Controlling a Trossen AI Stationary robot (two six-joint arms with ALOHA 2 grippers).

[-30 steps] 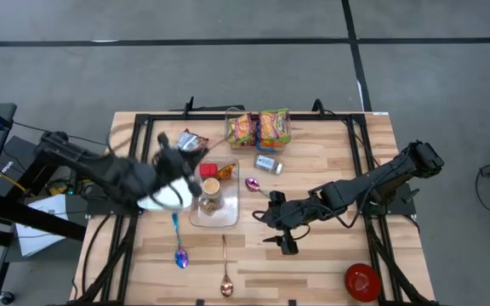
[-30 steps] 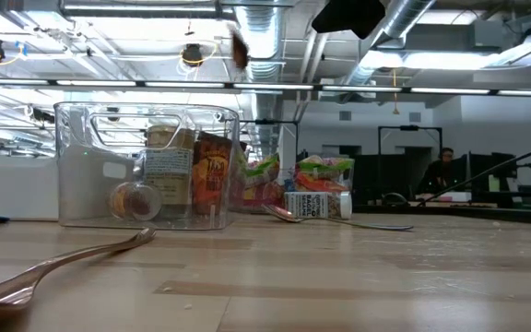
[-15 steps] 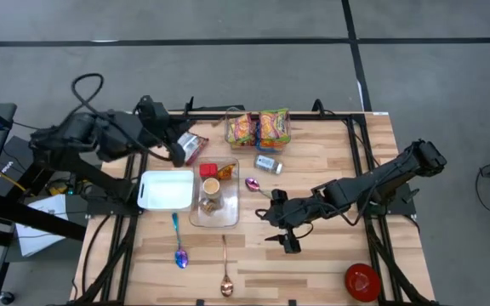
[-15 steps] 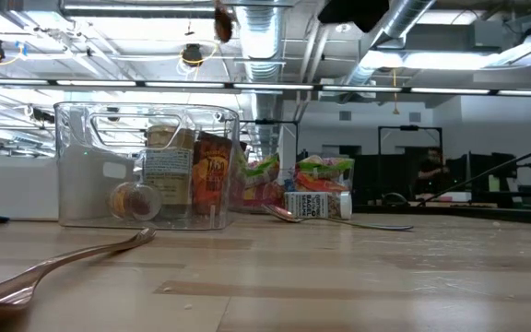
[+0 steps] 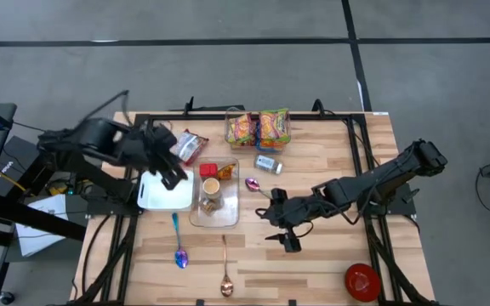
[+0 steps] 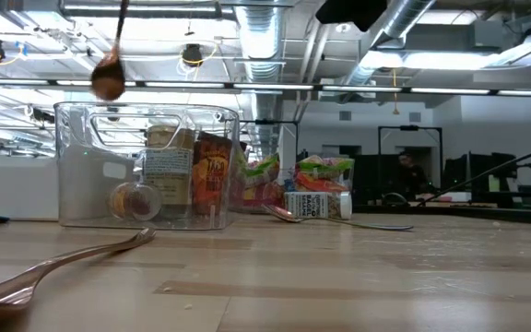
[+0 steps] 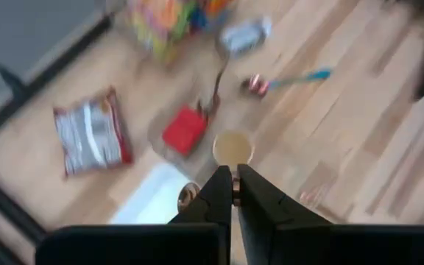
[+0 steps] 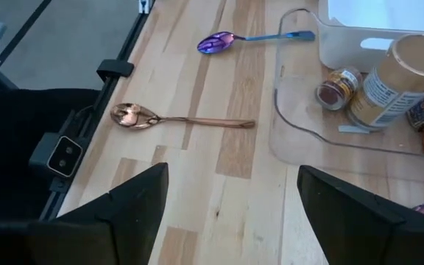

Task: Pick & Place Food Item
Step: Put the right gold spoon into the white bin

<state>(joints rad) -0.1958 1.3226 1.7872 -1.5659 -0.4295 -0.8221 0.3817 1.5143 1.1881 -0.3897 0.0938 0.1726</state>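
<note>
**Entry: Spoon place, left arm, carrying stage**

- Left gripper (image 5: pixel 176 175): fingers pressed together. It hangs over the far edge of the white tray (image 5: pixel 155 201). In its wrist view a small brown rounded thing (image 7: pixel 188 195) shows just beside the fingertips. It is the bowl of a copper spoon, held in the fingers.
- Right gripper (image 5: pixel 284 239): jaws wide, nothing between them. It waits well above bare wood, right of the clear container (image 5: pixel 228 218).
- Food items: snack packet (image 5: pixel 190 146) lying flat on the table, just beyond the tray and apart from it. Two bright bags (image 5: pixel 258 127) stand at the far edge. A red pack (image 5: pixel 208 170) and jars sit in the clear container.
- Likely target, by judgement: the white tray, as the place to set down the held spoon.

Handling notes (judgement)
- Keep the fingers shut while descending; spread too soon, they would let the spoon fall.
- Come down over the tray's middle, since a long spoon can catch on the edge.
- Keep clear of the tray wall and the container rim.
- Lift straight up before travelling.
</note>
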